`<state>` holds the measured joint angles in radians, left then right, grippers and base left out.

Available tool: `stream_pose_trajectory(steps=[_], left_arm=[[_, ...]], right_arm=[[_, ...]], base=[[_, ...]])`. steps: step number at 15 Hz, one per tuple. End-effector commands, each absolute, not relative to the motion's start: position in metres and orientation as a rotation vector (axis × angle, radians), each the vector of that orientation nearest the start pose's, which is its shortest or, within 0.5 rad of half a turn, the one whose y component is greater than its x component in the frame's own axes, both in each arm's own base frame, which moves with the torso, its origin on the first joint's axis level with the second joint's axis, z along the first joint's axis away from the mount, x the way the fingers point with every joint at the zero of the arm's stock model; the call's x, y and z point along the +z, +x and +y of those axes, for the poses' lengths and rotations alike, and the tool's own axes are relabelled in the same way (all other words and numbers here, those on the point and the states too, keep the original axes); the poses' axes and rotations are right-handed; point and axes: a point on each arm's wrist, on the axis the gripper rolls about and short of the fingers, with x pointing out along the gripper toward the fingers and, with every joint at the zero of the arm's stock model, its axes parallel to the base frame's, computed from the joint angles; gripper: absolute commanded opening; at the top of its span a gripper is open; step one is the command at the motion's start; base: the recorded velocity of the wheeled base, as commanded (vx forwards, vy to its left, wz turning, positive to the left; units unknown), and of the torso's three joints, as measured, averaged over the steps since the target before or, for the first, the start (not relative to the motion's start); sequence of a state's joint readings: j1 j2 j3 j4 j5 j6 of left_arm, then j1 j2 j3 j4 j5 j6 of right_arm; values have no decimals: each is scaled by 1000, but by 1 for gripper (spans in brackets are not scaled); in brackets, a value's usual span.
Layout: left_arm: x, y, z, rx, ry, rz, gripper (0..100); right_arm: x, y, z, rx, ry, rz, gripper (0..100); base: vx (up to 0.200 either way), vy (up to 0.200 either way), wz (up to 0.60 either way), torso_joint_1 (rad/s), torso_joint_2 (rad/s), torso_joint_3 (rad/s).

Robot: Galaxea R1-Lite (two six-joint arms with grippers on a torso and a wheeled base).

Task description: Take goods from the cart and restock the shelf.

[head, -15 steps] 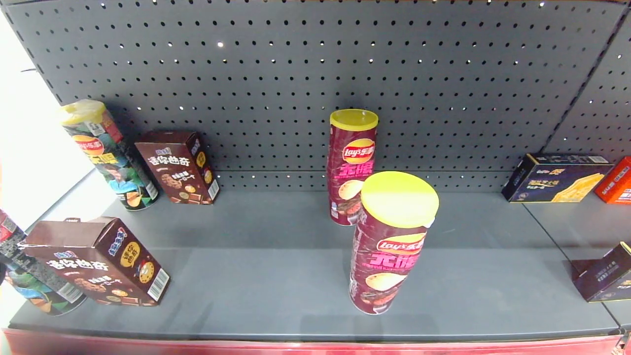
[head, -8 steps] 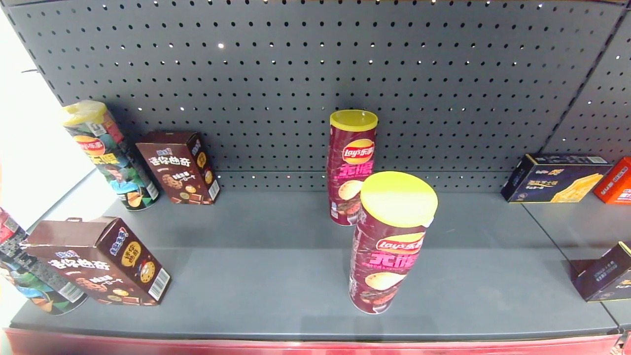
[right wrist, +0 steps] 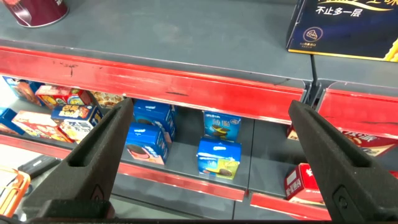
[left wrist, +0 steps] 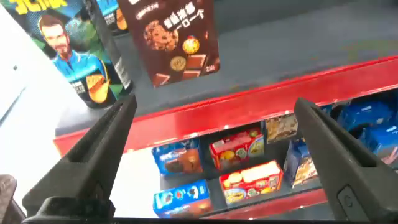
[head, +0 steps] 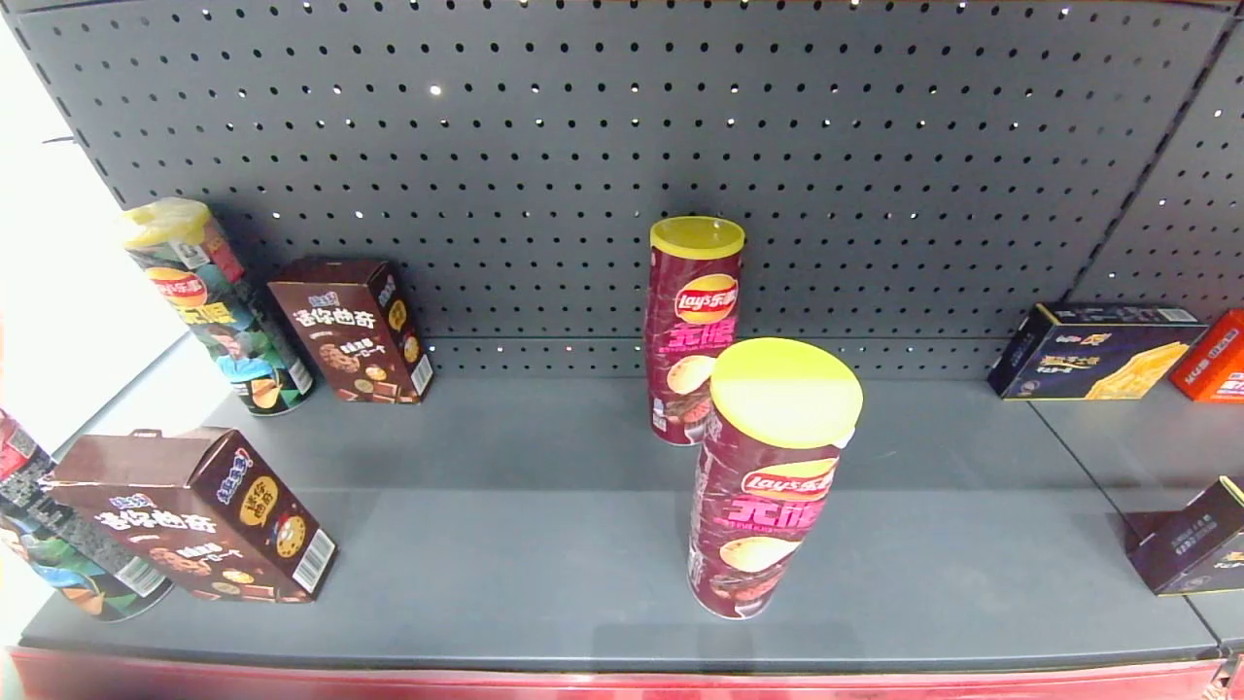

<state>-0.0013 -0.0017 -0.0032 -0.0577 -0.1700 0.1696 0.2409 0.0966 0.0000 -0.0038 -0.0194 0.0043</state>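
Two maroon chip cans with yellow lids stand upright on the grey shelf (head: 525, 554), long axes vertical, printed fronts facing me. The front chip can (head: 768, 496) stands near the shelf's middle, toward the front. The rear chip can (head: 692, 331) is just behind it and slightly to my left, close to the pegboard (head: 622, 146) back wall. I cannot tell whether the two touch.

The shelf has a red front edge (head: 622, 685). At its left, a green-and-blue chip can (head: 219, 311) and a brown cookie box (head: 352, 329) stand at the back. A second cookie box (head: 194, 515) and a second green-and-blue chip can (head: 68, 564) stand at the front corner. In the bay to my right are a dark blue box (head: 1098, 352), an orange box (head: 1215, 358) and a dark box (head: 1191, 540) nearer the front.

My left claw (left wrist: 214, 165) is spread wide and holds nothing, out before the red front edge below the second cookie box. My right claw (right wrist: 214, 162) is spread wide too and empty. Beyond it, blue biscuit packs (right wrist: 217, 155) sit on a lower shelf (right wrist: 186, 180).
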Motion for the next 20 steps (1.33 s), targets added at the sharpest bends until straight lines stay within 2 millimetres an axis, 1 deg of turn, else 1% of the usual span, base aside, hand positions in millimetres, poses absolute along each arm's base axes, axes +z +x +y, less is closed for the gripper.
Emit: stream_pose_trajectory(steps=[1,3,4,6,7,8,20], left_arm=[[82,-24,-5,-233,178,-83,100],[82,-25,-8,-369,170,-88,100],[82,-24,-6,-275,145,-77,100],[79,-23,1,59,116,-30,100],[78,-23,1,29,104,-23,100],[75,-23,-1,-39,103,4,100],[75,-23,-1,-43,57,2,100]], right_arm=[[78,-15,-4,221,-7,92,100],[78,-15,-4,222,-7,92,100],[78,-15,-4,222,-8,93,100],[78,-15,-4,221,-7,92,100],[78,-15,-4,221,-8,93,100],[78,-15,-4,222,-7,92,100],[78,-15,-4,222,-7,92,100]], base=[[0,0,0,0,0,0],[0,0,0,0,0,0],[0,0,0,0,0,0],[0,0,0,0,0,0],[0,0,0,0,0,0],[0,0,0,0,0,0],[0,0,0,0,0,0]])
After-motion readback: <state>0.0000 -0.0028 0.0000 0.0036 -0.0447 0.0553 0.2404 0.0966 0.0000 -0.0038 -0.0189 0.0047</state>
